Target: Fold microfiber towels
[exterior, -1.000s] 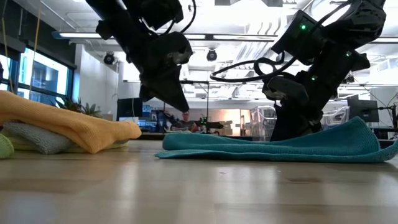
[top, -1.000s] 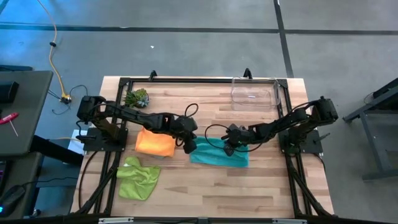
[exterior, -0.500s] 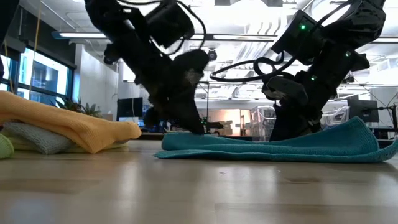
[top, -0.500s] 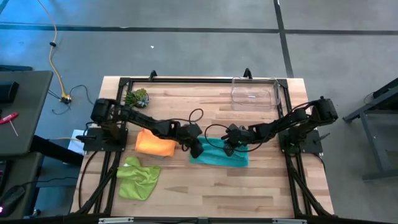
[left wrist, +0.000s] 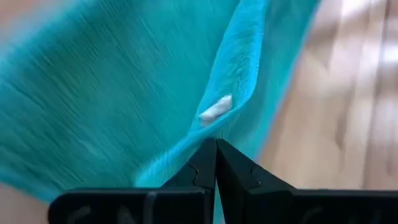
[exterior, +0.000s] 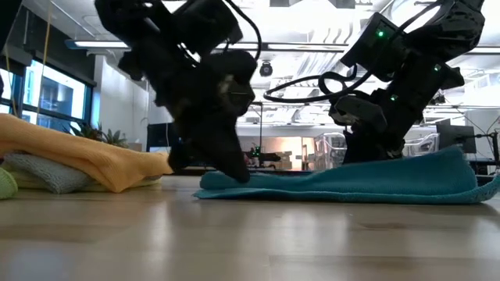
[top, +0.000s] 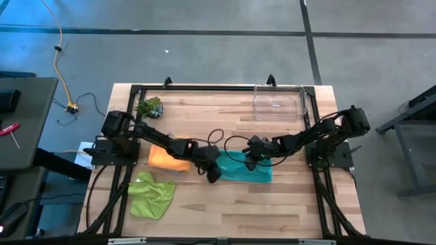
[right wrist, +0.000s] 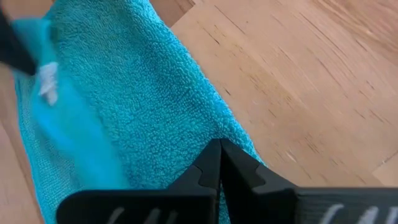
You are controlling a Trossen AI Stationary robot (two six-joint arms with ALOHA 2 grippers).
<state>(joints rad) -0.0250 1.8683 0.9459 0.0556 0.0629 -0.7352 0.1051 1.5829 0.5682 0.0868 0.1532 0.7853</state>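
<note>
A: Towel work, mid-fold. Teal towel [top: 240,167] lies mid-table; left gripper [top: 212,174] pressed shut at its near-left corner, right gripper [top: 253,160] shut on top of it, pinning.

B: Next move likely needs that corner lifted and carried across.

A: Left wrist view shows a white tag [left wrist: 216,107] at the hem; overhead doesn't.

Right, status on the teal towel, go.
Left hand shut, tip down at the teal towel near-left corner. Right hand shut, pressing the far edge. Towel folded flat. Orange towel alongside, clear.
</note>
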